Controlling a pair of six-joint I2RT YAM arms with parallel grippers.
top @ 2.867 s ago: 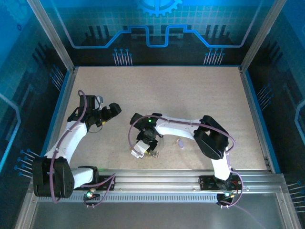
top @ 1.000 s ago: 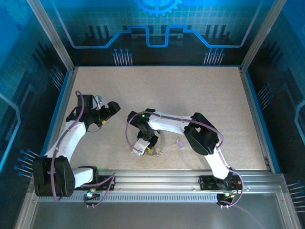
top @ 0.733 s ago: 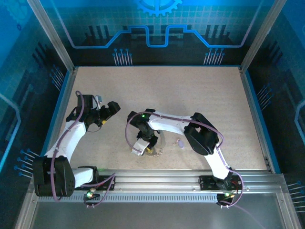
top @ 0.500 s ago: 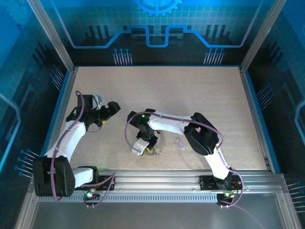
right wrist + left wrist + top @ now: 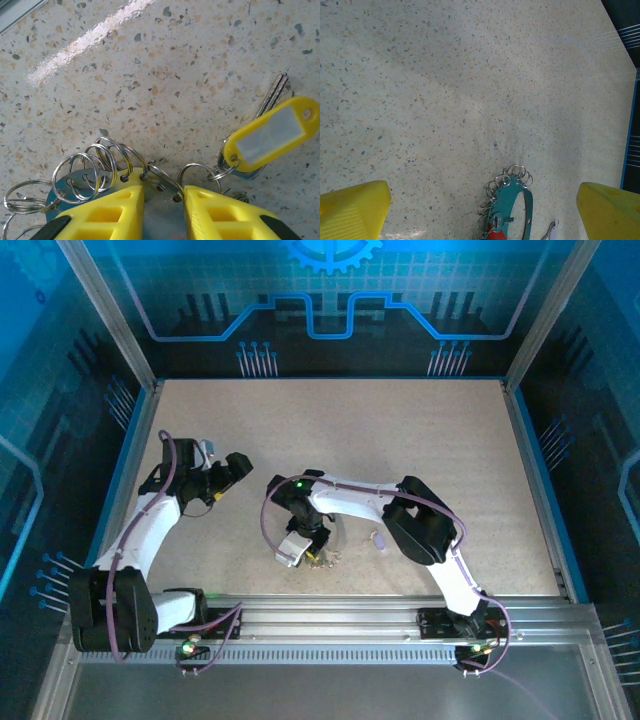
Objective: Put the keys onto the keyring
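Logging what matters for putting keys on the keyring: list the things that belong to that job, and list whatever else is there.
Job: keyring, yellow-tagged key, red key, lilac key, right gripper at the keyring.
Other: speckled table, metal rail at the near edge, left gripper open, apart from the keys.

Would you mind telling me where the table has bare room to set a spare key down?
The far half of the table is bare, beyond the left end effector and the right arm. So is the right side, past that arm's elbow. The near centre is crowded: the right end effector is over the keyring, the lilac key just beside.
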